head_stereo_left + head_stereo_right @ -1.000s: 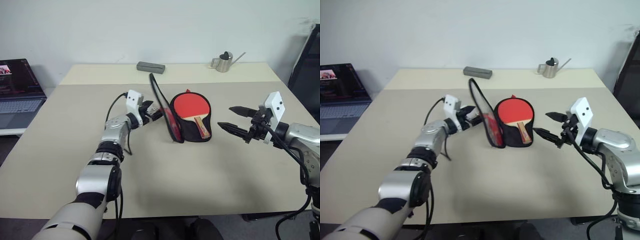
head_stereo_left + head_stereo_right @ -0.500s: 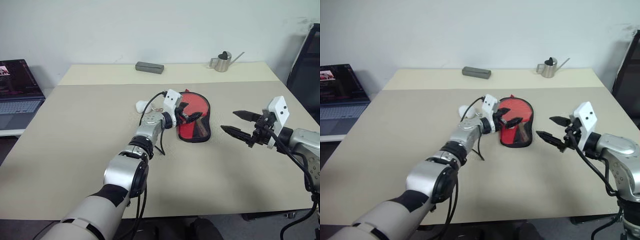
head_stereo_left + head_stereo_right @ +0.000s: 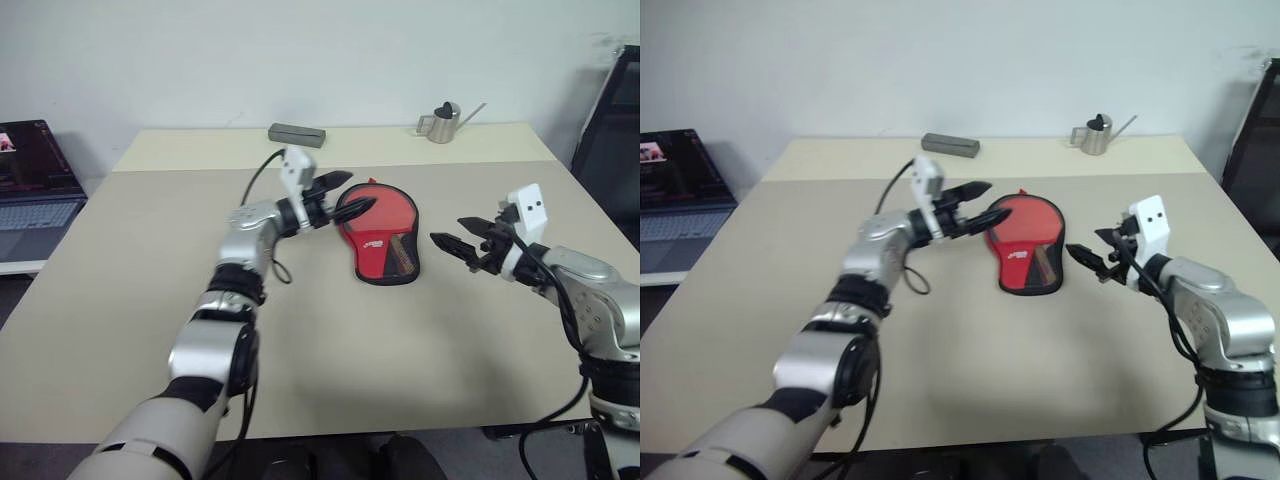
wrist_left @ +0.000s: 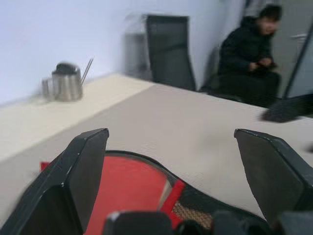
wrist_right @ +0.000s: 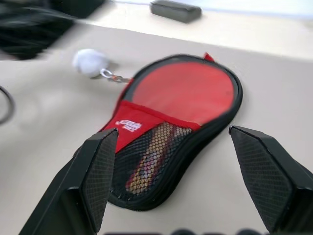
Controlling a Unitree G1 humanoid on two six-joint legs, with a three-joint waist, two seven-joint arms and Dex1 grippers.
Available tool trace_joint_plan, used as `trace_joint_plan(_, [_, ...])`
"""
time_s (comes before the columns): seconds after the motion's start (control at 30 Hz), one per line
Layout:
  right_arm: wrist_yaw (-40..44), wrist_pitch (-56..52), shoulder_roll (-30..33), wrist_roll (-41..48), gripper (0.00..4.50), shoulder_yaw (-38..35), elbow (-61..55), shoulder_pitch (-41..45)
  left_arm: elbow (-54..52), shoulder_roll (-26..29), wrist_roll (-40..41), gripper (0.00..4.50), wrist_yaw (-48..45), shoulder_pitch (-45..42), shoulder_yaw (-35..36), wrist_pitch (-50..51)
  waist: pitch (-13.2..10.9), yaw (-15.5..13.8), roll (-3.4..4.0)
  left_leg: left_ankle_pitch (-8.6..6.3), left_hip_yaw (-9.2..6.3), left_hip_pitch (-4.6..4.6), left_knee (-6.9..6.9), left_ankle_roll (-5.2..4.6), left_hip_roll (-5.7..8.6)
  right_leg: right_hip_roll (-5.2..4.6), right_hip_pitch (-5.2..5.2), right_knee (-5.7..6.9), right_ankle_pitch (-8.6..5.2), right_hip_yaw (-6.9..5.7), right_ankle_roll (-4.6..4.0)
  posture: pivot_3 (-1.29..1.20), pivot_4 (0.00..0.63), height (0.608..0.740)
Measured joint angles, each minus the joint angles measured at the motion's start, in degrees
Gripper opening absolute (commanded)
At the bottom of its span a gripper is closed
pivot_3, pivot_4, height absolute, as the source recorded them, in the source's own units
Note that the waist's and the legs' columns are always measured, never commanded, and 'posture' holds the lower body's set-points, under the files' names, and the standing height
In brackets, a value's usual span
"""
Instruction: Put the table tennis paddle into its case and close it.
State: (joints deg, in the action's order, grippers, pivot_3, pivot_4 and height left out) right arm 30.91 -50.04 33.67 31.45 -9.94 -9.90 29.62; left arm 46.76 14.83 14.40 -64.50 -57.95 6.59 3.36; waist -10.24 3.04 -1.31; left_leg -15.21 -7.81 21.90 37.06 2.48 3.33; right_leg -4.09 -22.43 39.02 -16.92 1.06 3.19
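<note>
One case (image 5: pixel 171 132) flat | paddle handle (image 5: pixel 146 164) apparently behind mesh | both hands released, empty

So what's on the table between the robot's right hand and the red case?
Nothing. In the left eye view, only bare table lies between the right gripper and the case.

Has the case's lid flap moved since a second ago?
Yes. The flap stood upright then; now it lies flat over the paddle, so the case rests closed on the table, to the right of the grey box behind it.
</note>
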Motion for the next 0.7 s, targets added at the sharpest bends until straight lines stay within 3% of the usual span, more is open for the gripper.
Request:
trace_joint_plan(0.13, [0.1, -0.4, -2.2, 0.0, 3.94, 0.5, 6.5, 4.5, -10.9, 6.9, 2.6, 4.5, -2.1, 7.4, 0.5, 7.9, 0.0, 0.1, 0.0, 0.0, -0.07, 0.03, 0.03, 0.0, -0.02, 0.0, -0.03, 0.0, 0.0, -0.02, 0.0, 0.0, 0.15, 0.74])
trace_joint_plan(0.27, [1.0, -0.2, -3.6, -1.6, 4.48, 3.0, 13.7, 7.6, -22.5, 11.6, 6.0, 4.5, -1.0, 12.0, 2.2, 13.9, 0.0, 0.1, 0.0, 0.0, -0.1, 0.02, 0.02, -0.01, -0.02, -0.01, -0.03, -0.01, 0.0, -0.02, 0.0, 0.0, 0.15, 0.74])
trace_joint_plan(0.43, [1.1, 2.9, -6.3, -6.1, 4.48, 6.7, 24.6, 12.1, -34.2, 13.3, 9.2, 4.5, 1.5, 18.9, 2.7, 19.9, 0.0, 0.0, 0.0, 0.0, -0.07, 0.02, 0.03, 0.0, -0.01, -0.02, -0.03, 0.0, 0.01, 0.0, -0.01, 0.0, 0.15, 0.74])
trace_joint_plan(0.7, [0.5, 10.9, -10.9, -12.5, 4.48, 7.4, 44.8, 19.6, -39.6, 14.9, 11.2, 4.5, 5.2, 20.5, 2.7, 22.9, 0.0, 0.2, 0.01, 0.0, -0.03, 0.0, 0.01, 0.0, -0.01, -0.01, -0.03, -0.01, 0.01, 0.0, -0.02, 0.0, 0.15, 0.74])
